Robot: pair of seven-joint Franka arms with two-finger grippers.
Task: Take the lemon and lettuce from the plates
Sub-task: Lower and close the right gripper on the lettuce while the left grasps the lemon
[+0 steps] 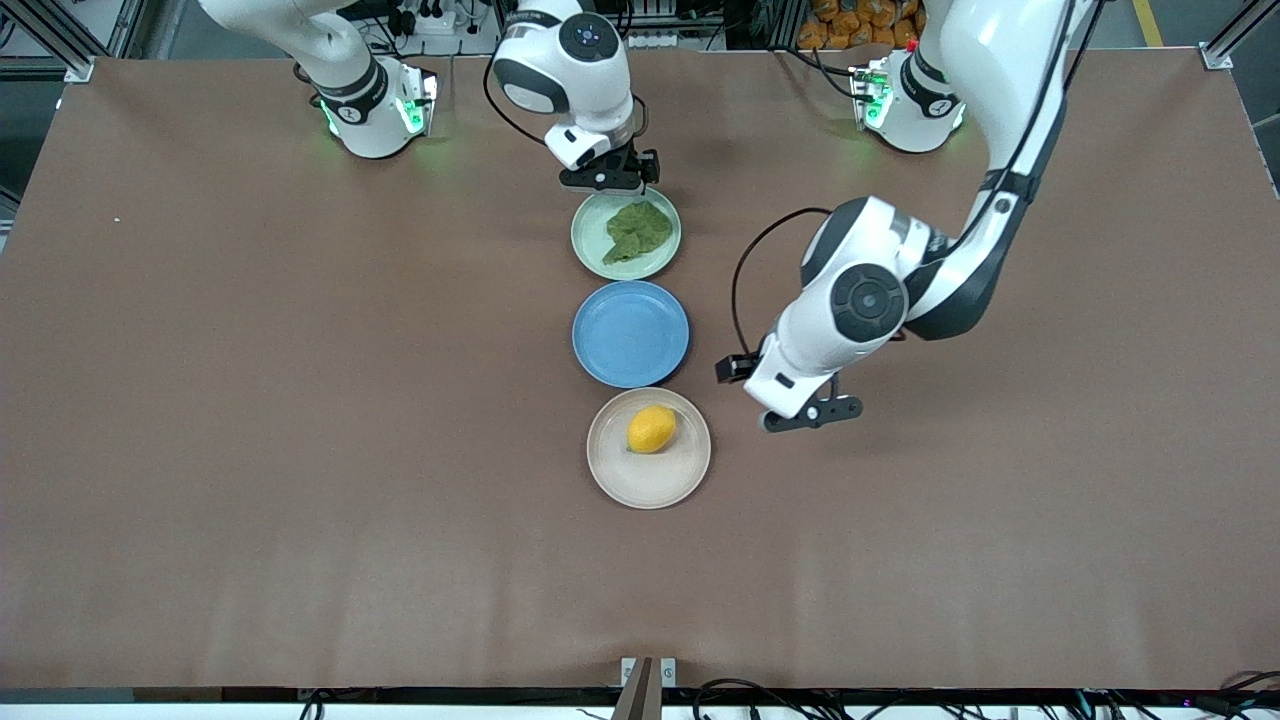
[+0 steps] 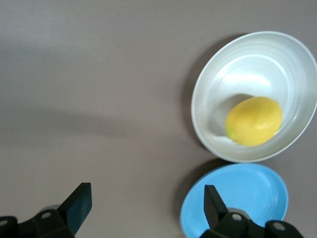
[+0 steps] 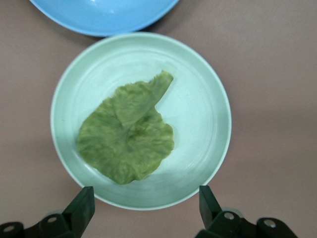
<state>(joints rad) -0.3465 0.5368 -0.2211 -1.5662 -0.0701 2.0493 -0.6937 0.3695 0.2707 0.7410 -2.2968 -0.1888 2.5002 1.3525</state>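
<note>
Brown matte surface (image 1: 300,400) carries three plates in a row. On the beige-cream round plate (image 1: 690,470), nearest the front camera, lies the bright-yellow oval lemon (image 1: 651,429); its long axis runs diagonally across the plate. The wrinkly dark-green lettuce leaf (image 1: 637,231) lies on the pale mint-green plate (image 1: 592,248); a plain blue plate (image 1: 630,333) sits between. Only the wrist views show fingers apart: left tool (image 2: 144,202) over bare surface beside the lemon's plate, right tool (image 3: 146,203) over the mint plate's rim.

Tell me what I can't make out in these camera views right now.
- Front view: the left hand is mostly covered by its own wrist, so its height over the table beside the beige plate is unclear.
- Front view: the right hand is likewise partly covered.
- Left wrist view: the blue plate is cut off by the frame edge.
- Underside of the lettuce and lemon: hidden.
</note>
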